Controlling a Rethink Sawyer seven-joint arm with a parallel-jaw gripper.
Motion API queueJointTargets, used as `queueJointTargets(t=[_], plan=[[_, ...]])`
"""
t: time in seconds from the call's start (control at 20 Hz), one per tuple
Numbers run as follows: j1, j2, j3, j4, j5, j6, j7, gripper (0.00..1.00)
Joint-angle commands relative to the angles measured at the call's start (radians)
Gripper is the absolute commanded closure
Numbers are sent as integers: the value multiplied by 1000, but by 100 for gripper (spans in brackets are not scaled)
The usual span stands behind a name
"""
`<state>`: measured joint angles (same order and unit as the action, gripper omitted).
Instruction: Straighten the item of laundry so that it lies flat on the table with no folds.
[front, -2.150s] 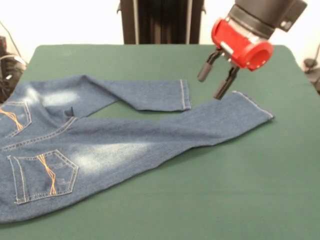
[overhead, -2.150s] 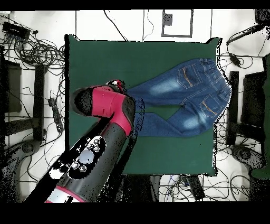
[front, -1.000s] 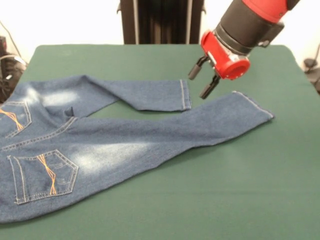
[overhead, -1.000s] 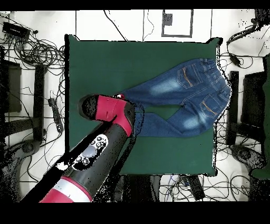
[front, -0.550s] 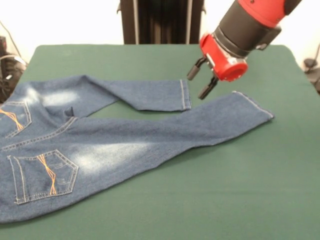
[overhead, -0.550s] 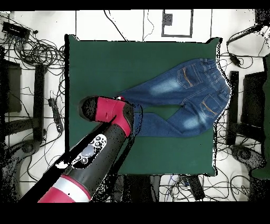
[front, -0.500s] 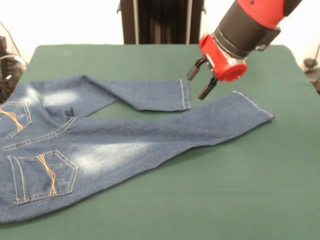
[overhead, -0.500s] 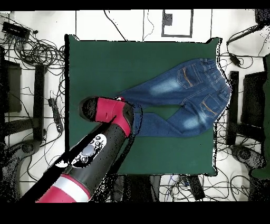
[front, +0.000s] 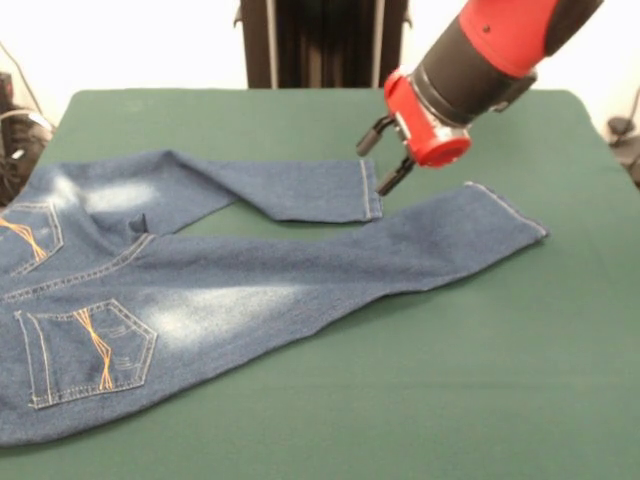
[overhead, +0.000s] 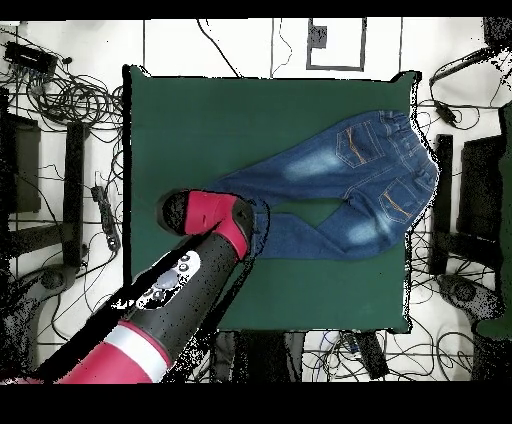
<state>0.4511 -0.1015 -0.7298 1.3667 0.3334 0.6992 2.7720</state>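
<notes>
While open, gripper (front: 384, 160) hovers beside jeans (front: 200, 280) hem; table (front: 480, 380) bare nearby.

open end effector (front: 384, 156) hovers beside jeans (front: 200, 280) leg hem.

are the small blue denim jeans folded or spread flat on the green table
Mostly spread, back side up. The small blue denim jeans lie open with both legs apart on the dark green felt table; a small crease shows near the crotch.

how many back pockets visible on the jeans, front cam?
2. One pocket lies on the jeans near the picture's lower left; the other pocket is at the left edge, partly cut off. Front-side pockets, if any, are hidden underneath.
</notes>
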Motion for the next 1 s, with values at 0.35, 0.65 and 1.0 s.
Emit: queueJointTargets(t=[0.35, 0.65, 1.0], plan=[[-22, 104, 76, 109, -31, -42, 159, 0], [-39, 155, 124, 113, 9, -184, 187, 0], [-54, 182, 213, 145, 98, -481, 280, 0]])
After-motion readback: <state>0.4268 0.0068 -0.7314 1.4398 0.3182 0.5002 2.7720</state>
